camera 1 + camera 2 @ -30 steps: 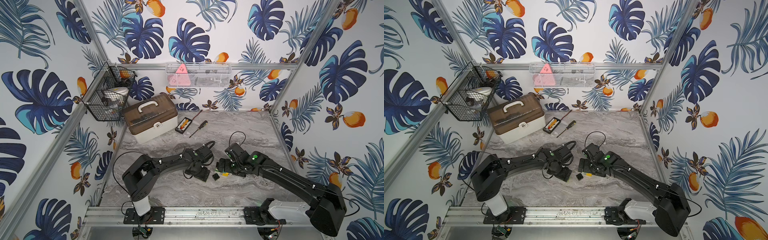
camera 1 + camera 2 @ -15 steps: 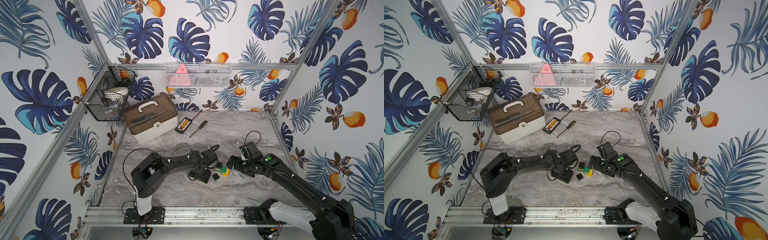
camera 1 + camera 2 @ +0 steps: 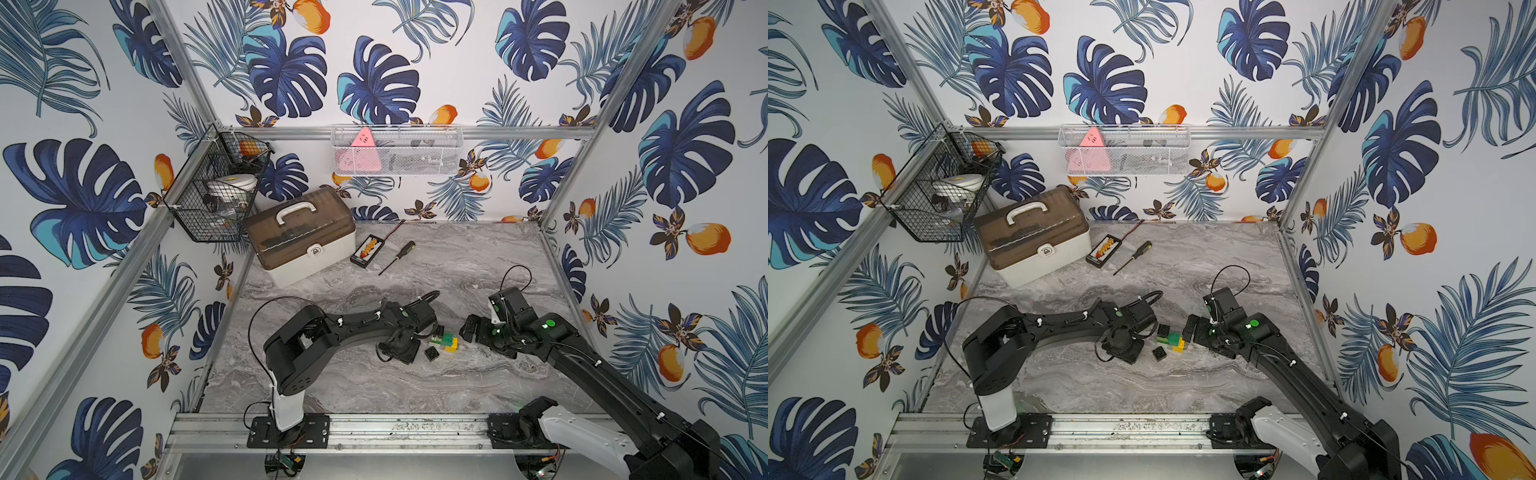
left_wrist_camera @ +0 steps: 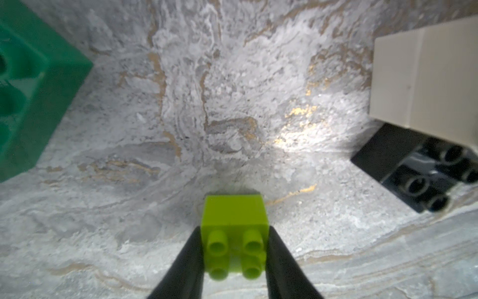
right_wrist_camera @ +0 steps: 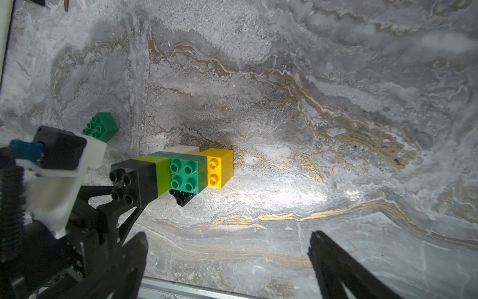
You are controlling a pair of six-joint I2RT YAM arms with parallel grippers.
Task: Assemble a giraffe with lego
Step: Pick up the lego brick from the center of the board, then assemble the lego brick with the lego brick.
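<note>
The part-built giraffe (image 5: pixel 186 170) stands upright on the marble table (image 3: pixel 415 386): black, lime, dark-green and yellow bricks in a stack, with white behind. In both top views it stands between the arms (image 3: pixel 444 340) (image 3: pixel 1170 338). My left gripper (image 4: pixel 234 230) is shut on a loose lime brick (image 4: pixel 234 214) that rests on the table just left of the giraffe. My right gripper (image 5: pixel 229 248) hangs open and empty a little to the giraffe's right (image 3: pixel 471 328). A loose black brick (image 3: pixel 432 353) lies in front of the giraffe. A loose dark-green brick (image 5: pixel 99 126) lies behind the left gripper.
A brown-lidded tool case (image 3: pixel 299 237), a small black device (image 3: pixel 365 251) and a screwdriver (image 3: pixel 397 257) lie at the back left. A wire basket (image 3: pixel 216 187) and a white mesh tray (image 3: pixel 395 151) hang on the walls. A metal rail (image 3: pixel 374 428) runs along the front edge.
The left gripper's jaws have closed onto the lime brick. The right arm has drawn back to the right, away from the giraffe, with its jaws still open.
</note>
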